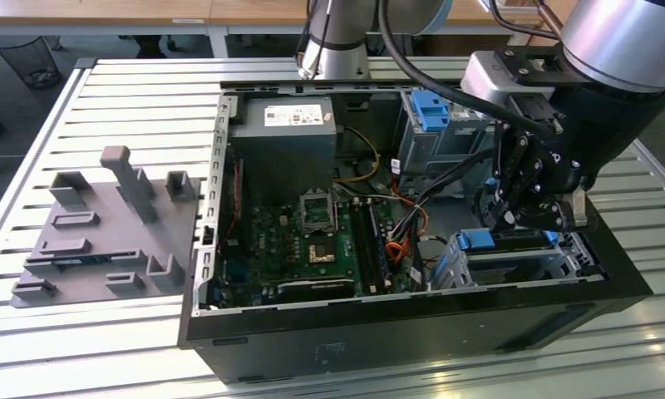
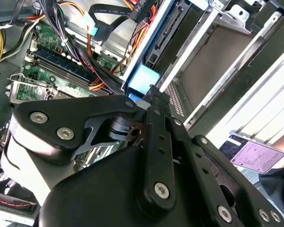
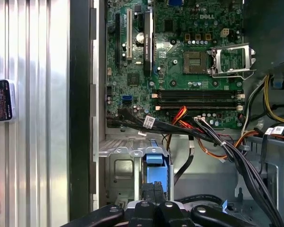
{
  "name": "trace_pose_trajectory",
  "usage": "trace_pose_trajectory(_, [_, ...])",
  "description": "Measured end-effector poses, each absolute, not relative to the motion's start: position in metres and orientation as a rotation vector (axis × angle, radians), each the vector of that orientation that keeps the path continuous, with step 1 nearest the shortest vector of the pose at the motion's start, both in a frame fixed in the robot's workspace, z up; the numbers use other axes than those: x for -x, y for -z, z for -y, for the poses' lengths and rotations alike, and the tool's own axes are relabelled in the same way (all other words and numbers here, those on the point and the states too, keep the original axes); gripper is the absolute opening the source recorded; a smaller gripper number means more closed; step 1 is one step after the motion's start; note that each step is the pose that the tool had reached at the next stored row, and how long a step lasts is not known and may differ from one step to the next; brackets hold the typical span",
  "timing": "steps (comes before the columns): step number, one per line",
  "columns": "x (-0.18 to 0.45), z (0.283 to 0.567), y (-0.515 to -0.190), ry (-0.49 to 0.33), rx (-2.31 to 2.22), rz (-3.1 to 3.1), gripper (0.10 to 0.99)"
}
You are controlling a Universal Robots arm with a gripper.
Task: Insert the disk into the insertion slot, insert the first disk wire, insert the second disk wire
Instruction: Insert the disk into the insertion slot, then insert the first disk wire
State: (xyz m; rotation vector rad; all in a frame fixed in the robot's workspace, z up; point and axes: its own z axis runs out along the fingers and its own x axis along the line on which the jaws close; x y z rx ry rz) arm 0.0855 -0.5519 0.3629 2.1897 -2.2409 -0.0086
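The disk's bright blue frame [image 1: 479, 241] sits in the insertion slot [image 1: 527, 264], the low silver cage at the case's corner on the exterior view's right. My gripper [image 1: 524, 223] hangs right over it, its fingers shut together. In the first wrist view the shut fingertips [image 3: 154, 189] meet the end of the blue frame [image 3: 155, 166], which lies inside the silver cage [image 3: 117, 166]. The second wrist view shows the gripper [image 2: 154, 91] from behind, tip at the blue frame [image 2: 143, 78]. A bundle of black, red and orange wires [image 3: 203, 137] runs loose beside the cage.
The open computer case holds a green motherboard [image 1: 310, 237], a grey power supply [image 1: 288, 141] and a taller grey cage with a blue tab [image 1: 432, 108]. A grey fixture plate [image 1: 100, 241] lies on the slatted table. A phone [image 3: 0, 100] is held beside the case.
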Motion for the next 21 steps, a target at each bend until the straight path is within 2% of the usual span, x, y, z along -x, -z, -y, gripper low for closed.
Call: trace_pose_trajectory(21, [-0.096,0.551,-0.359,0.009,-2.19,2.241,0.106])
